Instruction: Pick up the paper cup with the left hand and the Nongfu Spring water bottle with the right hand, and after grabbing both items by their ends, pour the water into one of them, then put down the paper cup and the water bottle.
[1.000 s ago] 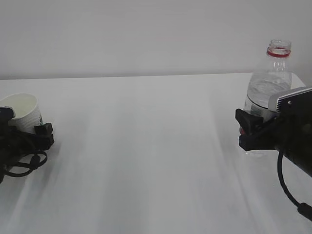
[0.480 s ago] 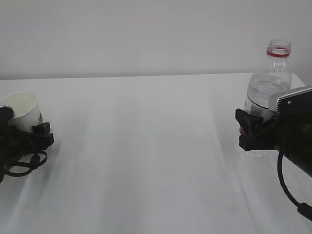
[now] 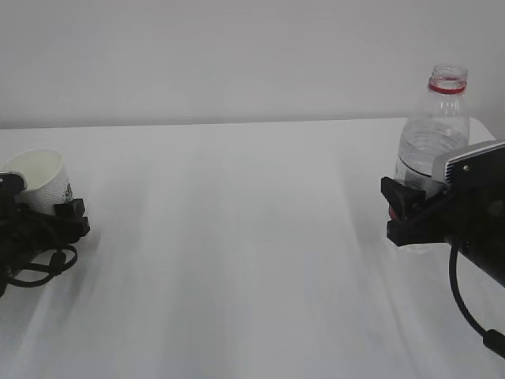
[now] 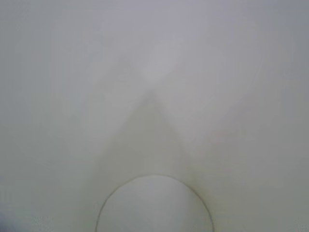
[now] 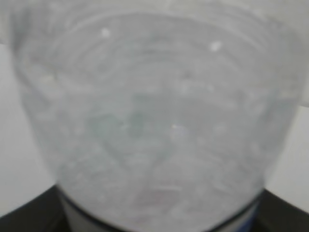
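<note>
The white paper cup [image 3: 39, 178] leans at the far left of the exterior view, cream inside showing. My left gripper [image 3: 39, 201] is shut on its lower part, one black finger [image 3: 71, 212] pressed to its side. In the left wrist view the cup's white surface fills the picture, with a round outline at the bottom edge; the fingers are hidden. The Nongfu Spring water bottle [image 3: 434, 134], clear, uncapped and red-ringed, stands upright at the right with water [image 3: 426, 158] inside. My right gripper [image 3: 418, 213] is shut on its lower body. The bottle [image 5: 154, 121] fills the right wrist view.
The white table [image 3: 237, 237] stretches between the two arms, its back edge meeting a plain white wall. Black cables [image 3: 39, 264] of the left arm loop on the table below the cup. The right arm's cable [image 3: 465, 308] hangs at the right edge.
The left gripper's finger has closed in against the cup, and the cup has shifted a little to the right. The bottle has moved slightly left in the right gripper.
</note>
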Available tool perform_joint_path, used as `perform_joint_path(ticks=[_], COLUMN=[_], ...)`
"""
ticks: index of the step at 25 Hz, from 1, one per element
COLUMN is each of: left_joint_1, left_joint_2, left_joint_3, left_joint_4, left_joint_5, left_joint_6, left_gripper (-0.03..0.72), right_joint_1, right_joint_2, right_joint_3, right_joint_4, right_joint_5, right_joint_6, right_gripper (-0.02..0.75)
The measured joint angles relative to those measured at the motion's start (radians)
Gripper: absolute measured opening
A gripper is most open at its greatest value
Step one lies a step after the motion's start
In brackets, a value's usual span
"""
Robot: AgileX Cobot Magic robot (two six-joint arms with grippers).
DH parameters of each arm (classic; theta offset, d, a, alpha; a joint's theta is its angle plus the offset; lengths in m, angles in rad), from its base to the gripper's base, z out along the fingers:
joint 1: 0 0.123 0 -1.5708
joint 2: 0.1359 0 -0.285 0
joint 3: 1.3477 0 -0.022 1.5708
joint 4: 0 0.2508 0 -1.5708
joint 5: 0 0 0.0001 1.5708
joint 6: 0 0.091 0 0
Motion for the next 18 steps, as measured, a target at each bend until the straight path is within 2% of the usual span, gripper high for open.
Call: perform_joint_path(ticks=[4, 12, 18], left_joint_1=[0.0, 0.0, 0.0], left_joint_2=[-0.049, -0.135, -0.161], left_joint_3=[0.015, 0.097, 0.113], left_joint_4=[0.051, 0.226, 0.389], left_joint_5=[0.002, 0.002, 0.002], left_joint_6=[0.0, -0.005, -0.116], left_gripper=[0.534, 0.534, 0.533], right_joint_1=[0.0, 0.0, 0.0], right_joint_2=[0.0, 0.0, -0.002], right_joint_3=[0.0, 0.0, 0.002], right_joint_4=[0.0, 0.0, 0.0], right_joint_5=[0.0, 0.0, 0.0], right_joint_6=[-0.002, -0.001, 0.018], right_gripper=[0.467, 0.467, 0.467])
